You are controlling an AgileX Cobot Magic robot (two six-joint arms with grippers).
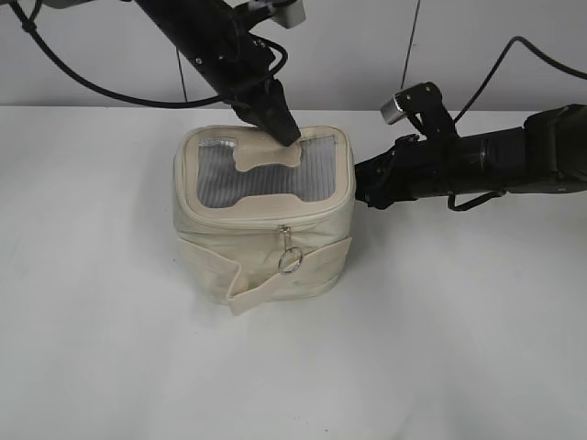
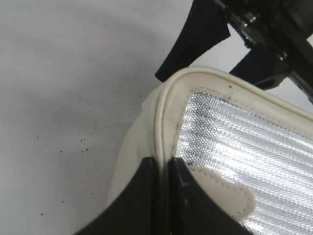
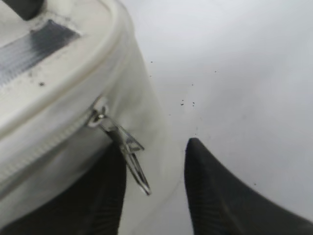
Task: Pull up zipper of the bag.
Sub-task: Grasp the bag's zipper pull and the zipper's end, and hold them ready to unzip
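The cream bag [image 1: 266,252] stands mid-table with its grey mesh lid [image 1: 316,170] up. My left gripper [image 1: 278,128] reaches down at the lid's back edge. In the left wrist view it [image 2: 164,164] is shut on the lid's cream rim [image 2: 166,112]. My right gripper [image 1: 364,188] is at the bag's right side. In the right wrist view it [image 3: 154,149] is open, with a silver slider [image 3: 98,116] on the zipper [image 3: 44,147], and its pull [image 3: 133,159] hangs between the fingers, close to the left one. A second slider with a ring pull [image 1: 288,258] hangs at the bag's front.
The white table [image 1: 459,348] carries only the bag. A wide strap band [image 1: 275,284] juts out at the bag's front bottom. The right arm [image 1: 495,165] lies low across the right side. A wall stands behind the table.
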